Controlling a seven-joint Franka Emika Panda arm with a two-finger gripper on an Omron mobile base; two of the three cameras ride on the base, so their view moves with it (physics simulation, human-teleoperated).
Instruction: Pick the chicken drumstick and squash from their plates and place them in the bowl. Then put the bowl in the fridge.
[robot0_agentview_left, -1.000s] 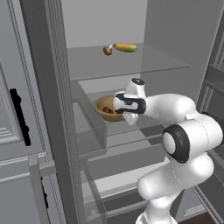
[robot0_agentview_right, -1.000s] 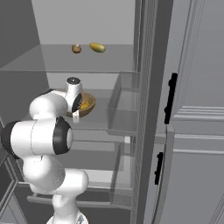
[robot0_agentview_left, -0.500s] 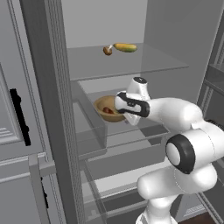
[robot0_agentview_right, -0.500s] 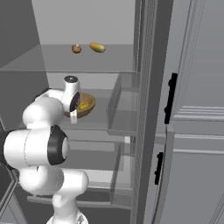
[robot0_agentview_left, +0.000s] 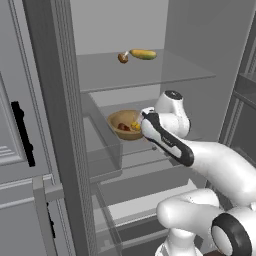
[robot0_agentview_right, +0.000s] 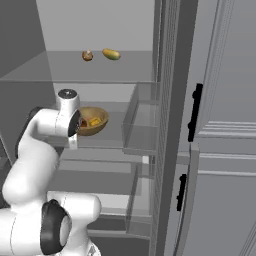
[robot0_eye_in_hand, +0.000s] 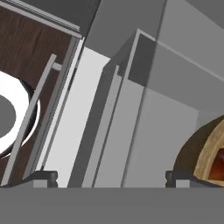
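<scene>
Bowl (robot0_agentview_left: 124, 125) upright on glass shelf (robot0_agentview_left: 145, 145) inside fridge (robot0_agentview_right: 100, 65), centre of both base views, rim up. Squash (robot0_agentview_left: 135, 126) and drumstick (robot0_agentview_left: 123, 127) inside; drumstick's long axis unclear. Gripper (robot0_eye_in_hand: 111, 177) spread wide, holding nothing, bowl rim (robot0_eye_in_hand: 205, 157) at lower right of hand view. Visible in right base view: black door handle (robot0_agentview_right: 194, 112).

Bowl (robot0_agentview_left: 122, 124): light-brown wood, upright on middle fridge (robot0_agentview_left: 190, 45) shelf.
Squash (robot0_agentview_left: 135, 126): yellow-orange, inside bowl.
Chicken drumstick (robot0_agentview_left: 123, 127): reddish-brown, inside bowl.
</scene>
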